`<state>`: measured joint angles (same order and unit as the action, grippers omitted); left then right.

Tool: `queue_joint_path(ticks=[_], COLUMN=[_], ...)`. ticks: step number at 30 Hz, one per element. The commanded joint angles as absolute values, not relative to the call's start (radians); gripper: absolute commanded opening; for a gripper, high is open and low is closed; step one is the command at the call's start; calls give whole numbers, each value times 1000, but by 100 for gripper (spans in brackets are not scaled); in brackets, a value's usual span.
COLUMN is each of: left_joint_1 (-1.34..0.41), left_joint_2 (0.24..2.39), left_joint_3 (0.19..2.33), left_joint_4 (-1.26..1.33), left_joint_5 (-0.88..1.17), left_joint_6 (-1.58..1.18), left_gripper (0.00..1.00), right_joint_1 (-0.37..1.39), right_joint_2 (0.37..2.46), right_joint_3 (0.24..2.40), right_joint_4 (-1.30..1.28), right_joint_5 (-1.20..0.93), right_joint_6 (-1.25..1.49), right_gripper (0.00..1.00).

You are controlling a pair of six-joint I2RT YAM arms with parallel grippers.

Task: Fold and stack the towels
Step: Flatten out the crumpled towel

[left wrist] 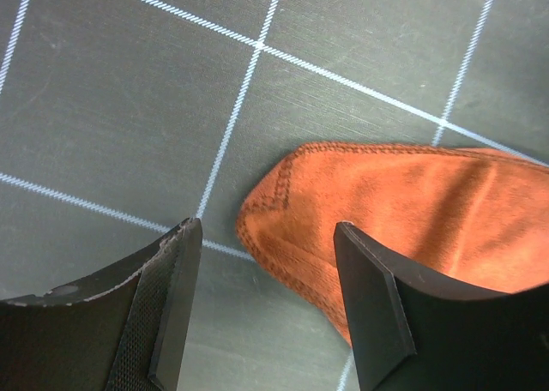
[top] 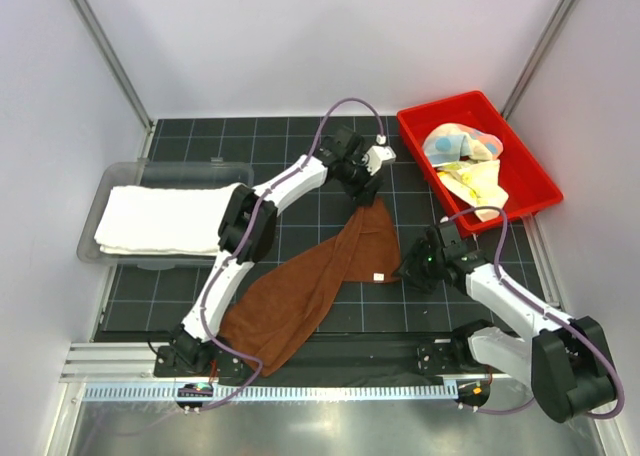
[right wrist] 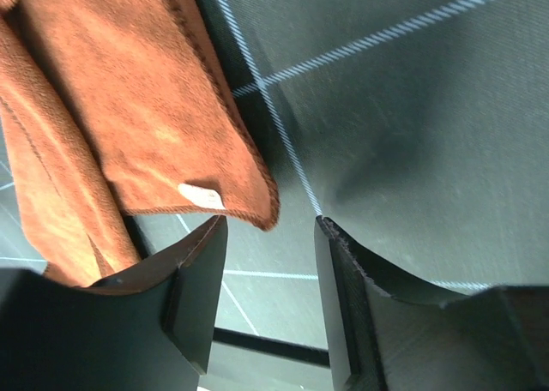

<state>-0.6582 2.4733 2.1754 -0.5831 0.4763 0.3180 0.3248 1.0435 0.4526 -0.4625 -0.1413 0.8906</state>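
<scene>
Fuzzy brown towel [top: 320,276], stitched hem, pointed corner

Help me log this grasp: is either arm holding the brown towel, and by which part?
Nothing is held. The left gripper hangs with fingers apart over one corner of the brown towel; the right gripper is open at the tagged corner.

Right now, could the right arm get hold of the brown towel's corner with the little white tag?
Probably yes. The right gripper is open beside that corner of the brown towel, with the white tag just ahead of its jaws and nothing lying between.
</scene>
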Motion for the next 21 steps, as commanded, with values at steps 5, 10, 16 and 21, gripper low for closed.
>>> queue_joint_path(ticks=[5,10,16,21], left_joint_1=[-684,-699,-706,-707], left_joint_2=[2534,2562,2566,2545], left_joint_3=[2269,2292,2304,2304], left_joint_4=[-647,-640,-634,-643], left_joint_5=[483,459,457,463], left_joint_6=[456,488,503,520], left_gripper=[64,63,55,34], right_joint_1=[330,330,330,330], right_joint_2=[1097,1130,1118,1121], right_joint_3=[430,423,413,411], right_joint_4=[-308,-276,-268,-262], right_joint_5=[-170,-187,-175,-147], right_joint_6=[920,914,916,896], right_gripper=[49,47,43,26])
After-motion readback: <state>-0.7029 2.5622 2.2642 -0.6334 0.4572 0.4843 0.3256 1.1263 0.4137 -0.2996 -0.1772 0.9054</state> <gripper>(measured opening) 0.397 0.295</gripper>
